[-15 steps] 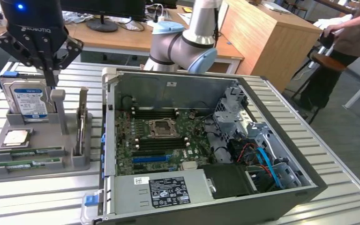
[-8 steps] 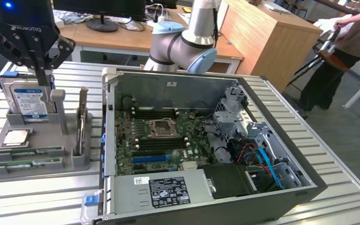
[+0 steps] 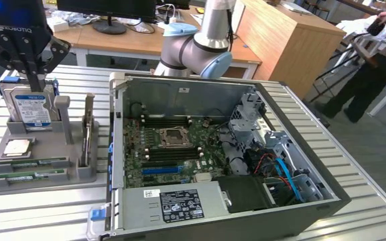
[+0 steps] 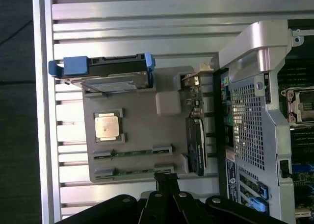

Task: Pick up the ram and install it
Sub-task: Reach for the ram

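Exterior view: gripper (image 3: pixel 37 85) over tray, 12 o'clock from ram (image 3: pixel 28 175).
Wrist view: fingers (image 4: pixel 166 177) pinched together, empty, above tray (image 4: pixel 142 131).

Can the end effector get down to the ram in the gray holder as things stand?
Probably yes. The ram lies flat in an open slot of the gray holder, nothing over it. The end effector hovers above the middle of the holder.
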`<state>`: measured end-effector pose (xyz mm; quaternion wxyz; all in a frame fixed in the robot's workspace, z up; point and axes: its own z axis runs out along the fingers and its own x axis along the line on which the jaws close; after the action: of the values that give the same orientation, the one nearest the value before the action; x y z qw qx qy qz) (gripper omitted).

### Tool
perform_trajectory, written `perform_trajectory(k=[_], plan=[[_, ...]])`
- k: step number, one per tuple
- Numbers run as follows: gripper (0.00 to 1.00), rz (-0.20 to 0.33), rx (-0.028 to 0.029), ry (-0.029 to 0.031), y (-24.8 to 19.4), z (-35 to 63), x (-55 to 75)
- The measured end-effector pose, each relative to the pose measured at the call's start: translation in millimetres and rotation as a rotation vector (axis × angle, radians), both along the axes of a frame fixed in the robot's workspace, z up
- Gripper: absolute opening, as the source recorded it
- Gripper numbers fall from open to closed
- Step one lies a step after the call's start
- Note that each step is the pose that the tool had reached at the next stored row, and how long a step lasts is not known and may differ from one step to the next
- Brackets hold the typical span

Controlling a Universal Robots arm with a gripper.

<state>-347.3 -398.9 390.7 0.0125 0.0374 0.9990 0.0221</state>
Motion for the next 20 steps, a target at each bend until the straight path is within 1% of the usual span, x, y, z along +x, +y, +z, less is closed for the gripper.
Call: perform_trajectory(k=[2,3,8,20], plan=[[0.10,0.000,0.0000,0.0000,0.0,-0.1,-3.7],[0.10,0.000,0.0000,-0.0001,0.0,-0.3,-16.6],[0.10,0.000,0.0000,0.0000,0.0,-0.4,-23.5],[0.10,0.000,0.0000,-0.0001,0.0,-0.4,-25.0]])
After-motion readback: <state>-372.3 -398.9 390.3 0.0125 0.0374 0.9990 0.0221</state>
